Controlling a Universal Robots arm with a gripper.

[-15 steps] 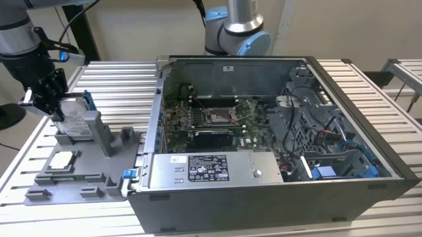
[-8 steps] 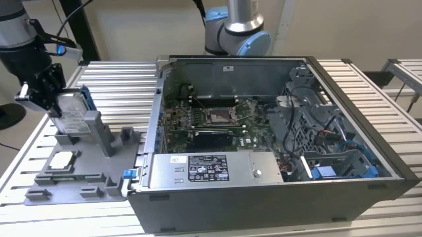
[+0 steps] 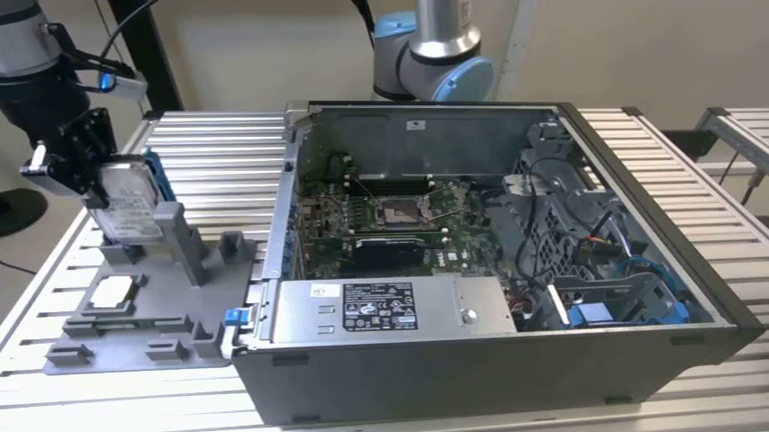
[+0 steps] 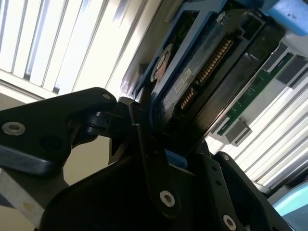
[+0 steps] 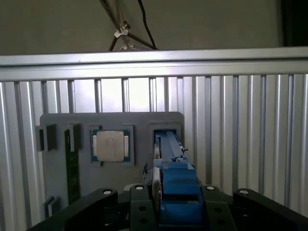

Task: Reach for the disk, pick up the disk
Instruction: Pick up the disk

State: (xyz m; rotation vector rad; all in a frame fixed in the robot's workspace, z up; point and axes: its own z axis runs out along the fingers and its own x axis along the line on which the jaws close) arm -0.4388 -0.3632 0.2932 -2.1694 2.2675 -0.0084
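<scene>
The disk [image 3: 124, 202] is a silver-grey hard drive in a blue bracket. It stands on edge at the back of a grey fixture [image 3: 132, 333] at the exterior view's left. My gripper [image 3: 99, 175] comes down on it from above, with one black finger on each side of it. In the second wrist view the disk [image 4: 192, 82] runs between the fingers [image 4: 144, 144], which press on its broad sides. In the first wrist view the disk [image 5: 173, 192] sits between the gripper's [image 5: 175, 204] black links, over the fixture's slot.
A small silver square chip [image 3: 114, 290] lies in the fixture, beside the disk's slot. An open computer case [image 3: 481, 234] with a grey power box [image 3: 378, 310] takes up the table's [image 3: 216, 144] middle and right. Another arm's base [image 3: 433, 54] stands behind it.
</scene>
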